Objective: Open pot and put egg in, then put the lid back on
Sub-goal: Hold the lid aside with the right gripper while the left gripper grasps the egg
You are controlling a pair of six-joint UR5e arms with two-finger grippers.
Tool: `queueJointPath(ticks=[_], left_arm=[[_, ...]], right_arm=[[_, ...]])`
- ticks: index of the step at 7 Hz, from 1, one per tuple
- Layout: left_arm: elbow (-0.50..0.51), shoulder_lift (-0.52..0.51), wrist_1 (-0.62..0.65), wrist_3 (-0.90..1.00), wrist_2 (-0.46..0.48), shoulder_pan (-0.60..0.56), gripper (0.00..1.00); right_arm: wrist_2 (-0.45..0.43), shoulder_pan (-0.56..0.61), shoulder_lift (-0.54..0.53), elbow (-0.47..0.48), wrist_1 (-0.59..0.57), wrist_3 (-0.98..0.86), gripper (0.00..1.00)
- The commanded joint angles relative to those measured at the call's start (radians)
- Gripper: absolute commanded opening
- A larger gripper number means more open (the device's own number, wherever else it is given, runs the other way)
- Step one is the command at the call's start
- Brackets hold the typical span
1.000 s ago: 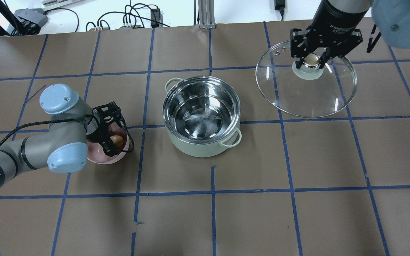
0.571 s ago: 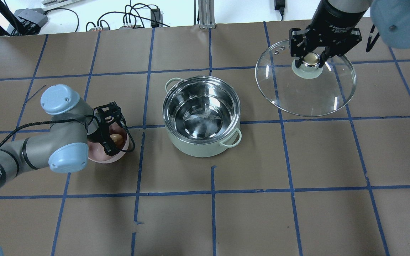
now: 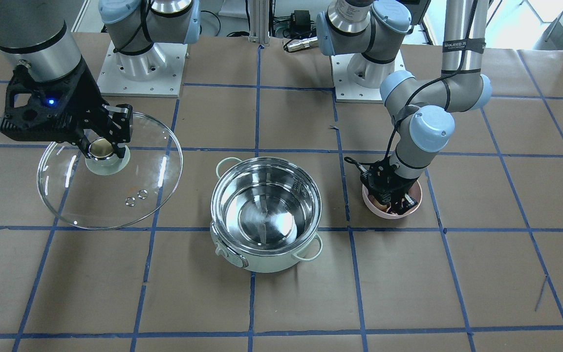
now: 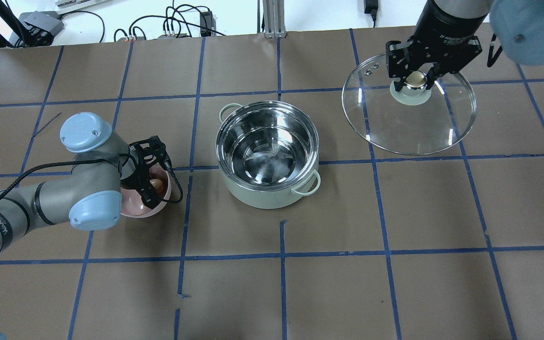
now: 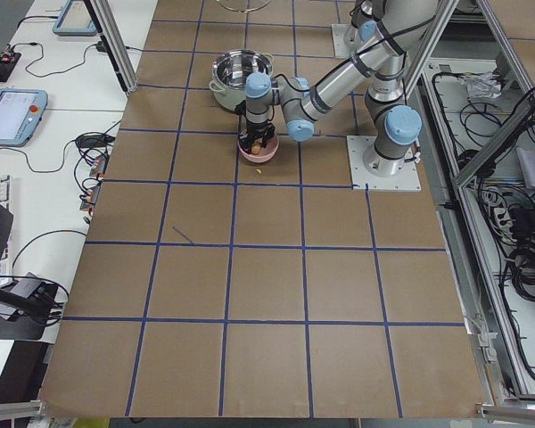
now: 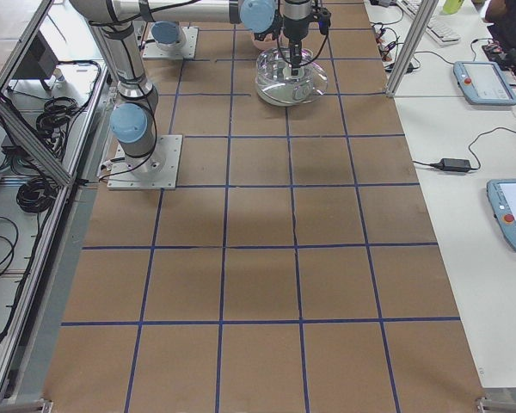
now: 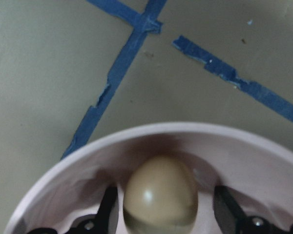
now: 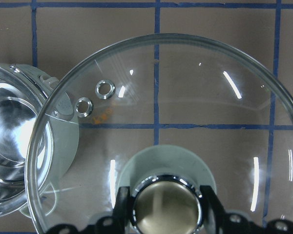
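Clear glass lid, gripped by its metal knob in the right gripper, on the side of the open pot toward the right end of the bench. The right wrist view shows both fingers pressed against the knob. Toward the left end, the left gripper reaches into a pink bowl. The overhead view half hides the egg. The left wrist view shows it on the bowl floor between spread fingers, one close beside it and the other clear.
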Motion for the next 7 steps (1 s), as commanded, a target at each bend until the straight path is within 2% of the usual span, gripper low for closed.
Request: queueJointPath(ticks=[1,3,7], left_arm=[[-0.001,0.000,0.000,-0.043,0.001,-0.008,0.71],[-0.002,0.002,0.000,-0.073,0.004,-0.010,0.51],[-0.005,0.002,-0.001,-0.097,0.019,-0.010,0.26]], right_arm=[[-0.001,0.001,0.006,0.003,-0.001,-0.006,0.21],[-0.001,0.000,0.006,0.000,0.001,-0.003,0.21],[-0.004,0.000,0.003,0.001,0.001,-0.005,0.22]])
